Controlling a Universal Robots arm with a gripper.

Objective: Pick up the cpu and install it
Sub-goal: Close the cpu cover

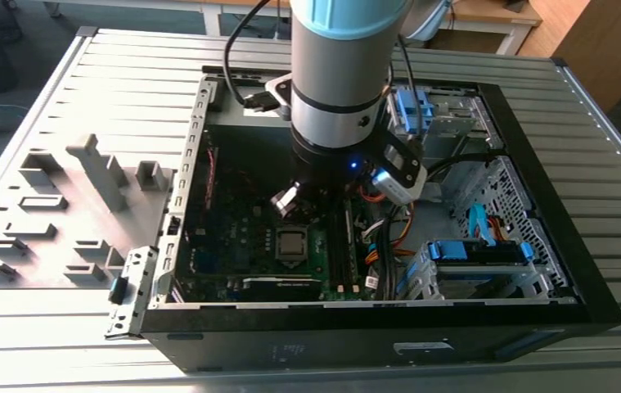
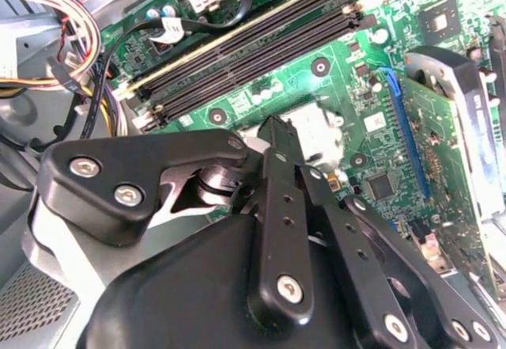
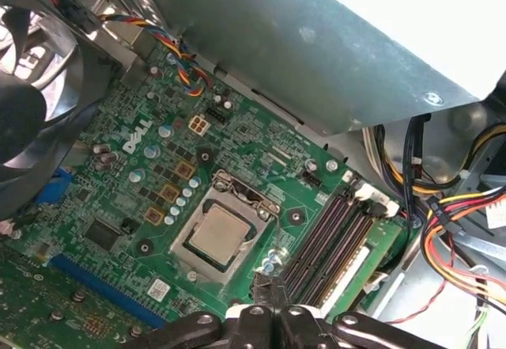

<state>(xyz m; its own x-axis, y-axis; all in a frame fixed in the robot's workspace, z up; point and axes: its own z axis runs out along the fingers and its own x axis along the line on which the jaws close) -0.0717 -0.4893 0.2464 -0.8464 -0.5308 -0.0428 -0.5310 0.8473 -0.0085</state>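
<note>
The arm [image 1: 338, 74] is silver-grey with a pale blue band and apparently black, screw-studded gripper [image 2: 277, 139] linkages.

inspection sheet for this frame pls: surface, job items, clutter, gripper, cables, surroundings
Surface: ribbed grey metal table carrying an open black computer case.
Job's things: small square cpu with dull silver top lies in the metal-rimmed socket frame on the green motherboard.
Clutter: grey moulded fixture tray on the exterior view's left.
Grippers: black gripper above the board, holding nothing visible.
Cables: red, yellow and black wire bundle beside the memory slots.
Surroundings: wooden furniture behind.
</note>
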